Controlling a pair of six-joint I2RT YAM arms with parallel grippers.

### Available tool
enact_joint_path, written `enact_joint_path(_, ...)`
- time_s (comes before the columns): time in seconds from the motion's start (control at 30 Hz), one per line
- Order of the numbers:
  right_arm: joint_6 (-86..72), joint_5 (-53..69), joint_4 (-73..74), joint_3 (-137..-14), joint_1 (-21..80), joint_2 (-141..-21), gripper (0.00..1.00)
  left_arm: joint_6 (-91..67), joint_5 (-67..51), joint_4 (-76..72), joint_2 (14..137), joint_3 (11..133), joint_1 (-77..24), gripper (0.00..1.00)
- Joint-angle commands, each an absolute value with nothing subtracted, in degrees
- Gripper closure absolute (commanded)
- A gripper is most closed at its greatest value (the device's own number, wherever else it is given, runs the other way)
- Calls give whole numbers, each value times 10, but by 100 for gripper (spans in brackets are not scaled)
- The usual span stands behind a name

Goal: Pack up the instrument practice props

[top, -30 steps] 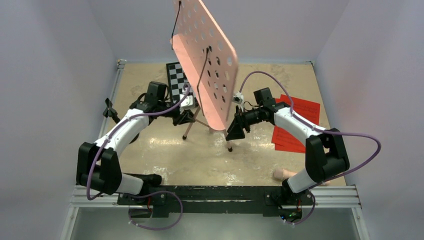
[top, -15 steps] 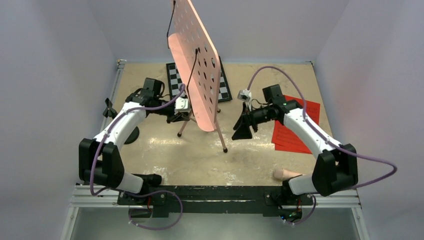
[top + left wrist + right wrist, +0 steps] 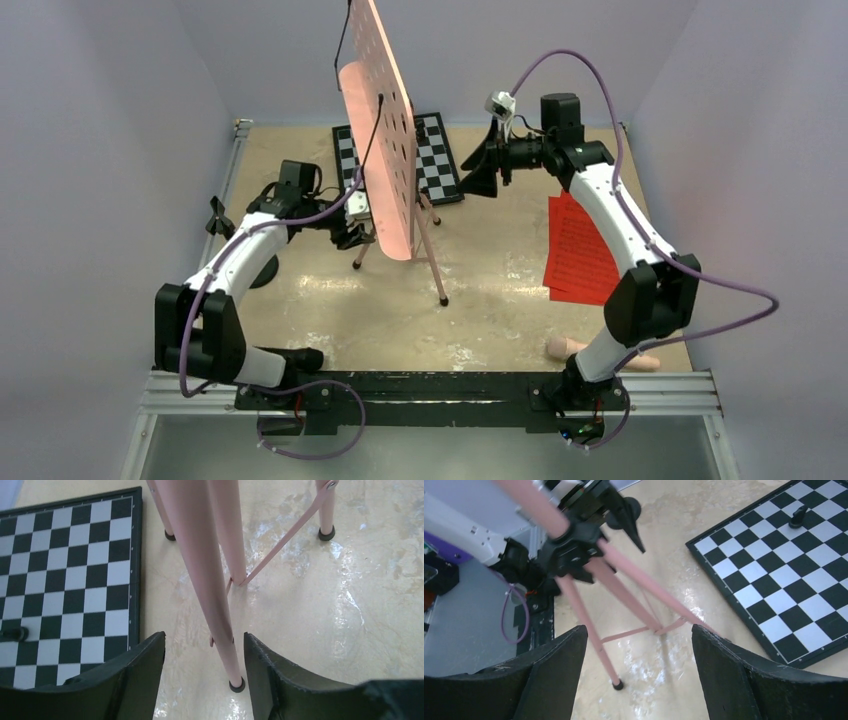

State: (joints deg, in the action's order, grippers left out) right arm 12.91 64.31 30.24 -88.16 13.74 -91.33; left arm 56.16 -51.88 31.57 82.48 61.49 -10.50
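While left pincer (image 3: pixel 204 640) straddles music stand (image 3: pixel 385 170) leg, fingers apart, right pincer (image 3: pixel 472 172) hovers raised, spread wide.

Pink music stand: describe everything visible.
The pink music stand stands upright: large hole-perforated desk, metal-looking, nearly edge-on to the top camera, on thin tripod legs with black feet and thin braces, all on the table. One foot sits beside the chessboard. The open left claw straddles one leg; contact is unclear.

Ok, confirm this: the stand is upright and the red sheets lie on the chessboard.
Wrong on the sheets: the red sheets lie on the table, right of the chessboard and apart from it, as the top view shows. The stand is upright.
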Motion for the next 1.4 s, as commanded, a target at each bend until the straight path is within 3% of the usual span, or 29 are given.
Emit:
enact_joint_path(0.0,11,666,179,-931,139,-970,19,496,-472,220,768,574,-100,34)
enact_joint_path(0.1,-57,705,131,-929,142,-984,19,487,-452,246,727,564,-96,28)
enact_joint_path(0.43,-226,747,3,-874,160,-962,23,542,-352,327,589,452,-84,28)
enact_joint_path(0.57,-260,737,-29,-831,161,-934,16,538,-364,375,591,478,-84,28)
enact_joint_path(0.67,-370,721,-138,-773,166,-920,15,520,-362,380,602,496,-84,30)
enact_joint_path(0.73,-391,707,-217,-739,175,-907,19,509,-359,372,600,498,-84,30)
enact_joint_path(0.93,-116,650,-69,-743,196,-849,37,475,-356,388,586,507,-84,30)
enact_joint_path(1.13,237,657,104,-778,199,-826,43,479,-353,413,566,504,-84,31)
enact_joint_path(1.27,365,666,168,-786,205,-823,53,461,-343,398,553,498,-84,31)
enact_joint_path(1.37,387,664,176,-790,216,-830,55,458,-341,406,544,496,-84,31)
